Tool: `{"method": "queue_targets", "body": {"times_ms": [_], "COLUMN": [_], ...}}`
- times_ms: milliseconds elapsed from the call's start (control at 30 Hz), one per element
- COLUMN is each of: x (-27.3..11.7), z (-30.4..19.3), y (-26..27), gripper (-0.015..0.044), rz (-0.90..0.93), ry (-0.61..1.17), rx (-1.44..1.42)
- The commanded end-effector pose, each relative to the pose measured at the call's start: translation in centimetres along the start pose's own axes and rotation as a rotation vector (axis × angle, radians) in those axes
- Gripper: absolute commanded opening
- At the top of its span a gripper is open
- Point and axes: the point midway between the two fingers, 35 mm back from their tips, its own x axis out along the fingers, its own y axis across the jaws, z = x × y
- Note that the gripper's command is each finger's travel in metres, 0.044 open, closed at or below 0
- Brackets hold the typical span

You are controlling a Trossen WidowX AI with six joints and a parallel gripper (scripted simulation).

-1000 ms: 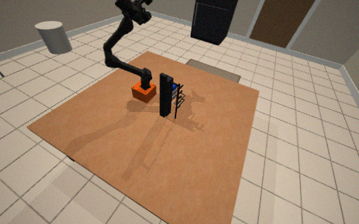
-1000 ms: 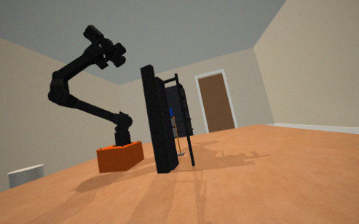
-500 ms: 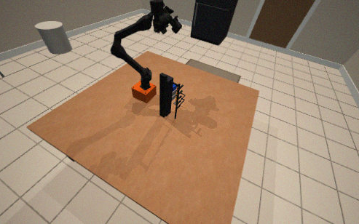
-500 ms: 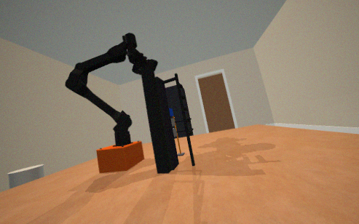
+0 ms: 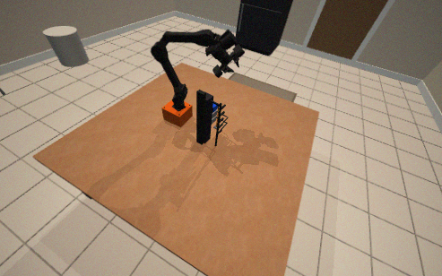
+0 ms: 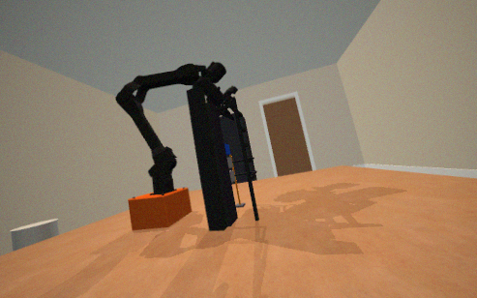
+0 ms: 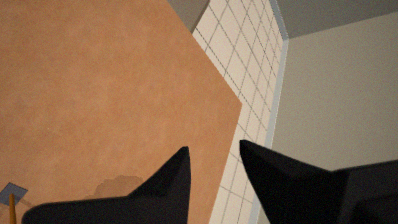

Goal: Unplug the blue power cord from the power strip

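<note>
My gripper (image 5: 234, 68) (image 7: 214, 149) is open part way, with nothing between its fingertips. It is up in the air, above the tall black block and the thin black rack. In the exterior view it is partly hidden behind those uprights. A small blue part (image 5: 214, 107) (image 6: 226, 149) shows between the block and the rack, well below the gripper, mostly hidden by the block. I cannot tell whether it is the plug or the cord. The power strip cannot be made out clearly. The wrist view shows no blue cord or plug.
A tall black block (image 5: 203, 121) (image 6: 210, 164) stands beside a thin black rack with prongs (image 5: 218, 130) (image 6: 253, 193). A thin orange-brown post stands on a small grey plate (image 6: 240, 205) (image 7: 18, 192). The arm's orange base (image 5: 176, 116) (image 6: 148, 213) is left of the block.
</note>
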Motion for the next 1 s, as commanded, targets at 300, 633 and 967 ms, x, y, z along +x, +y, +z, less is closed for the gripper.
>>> {"method": "queue_targets", "body": {"times_ms": [300,633,967], "x": [0.7,0.7,0.1], "z": [-8.8,-8.8,-9.4], "y": [14.9,14.9,15.3], "gripper": [0.0160,0.0160,0.0160], "rz": [0.699,0.699,0.699], "ry": [0.548,0.548,0.549], "rx": [0.869,0.869,0.869]}}
